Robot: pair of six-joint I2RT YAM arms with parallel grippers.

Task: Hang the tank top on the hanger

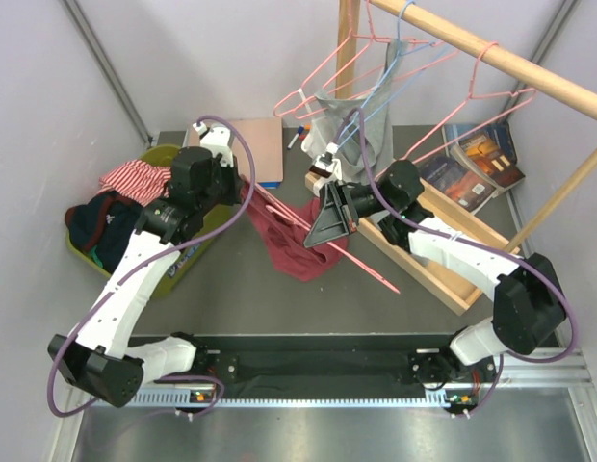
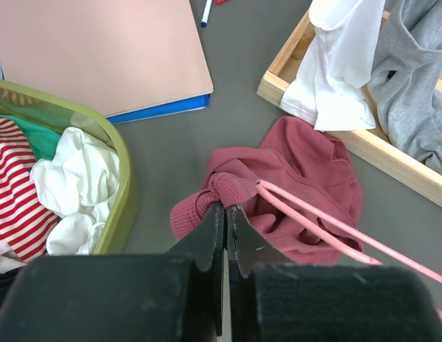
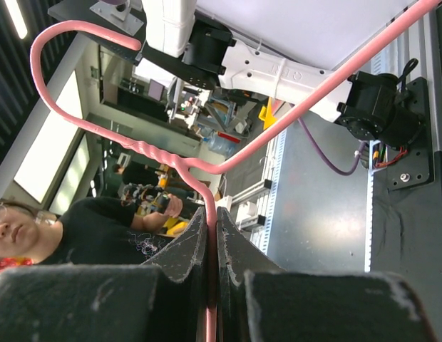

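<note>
My left gripper (image 2: 225, 208) is pinching a bunched edge of the tank top (image 2: 299, 171) on the table (image 2: 242, 107) while my right gripper (image 3: 212, 211) clamps the hanger (image 3: 306, 107) by its neck, steadying it for threading, I reckon.

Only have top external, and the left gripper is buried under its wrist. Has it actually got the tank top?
Observer: Yes. In the left wrist view the left gripper is shut on a bunched fold of the tank top.
Operator: And where is the right one gripping?
Observer: The right gripper is shut on the hanger wire just below the twisted neck. The hook curls away above it.
Operator: Is the hanger inside the cloth yet?
Observer: It doesn't look like it. In the left wrist view a rounded corner of the hanger lies on top of the cloth, right beside the pinched fold.
</note>
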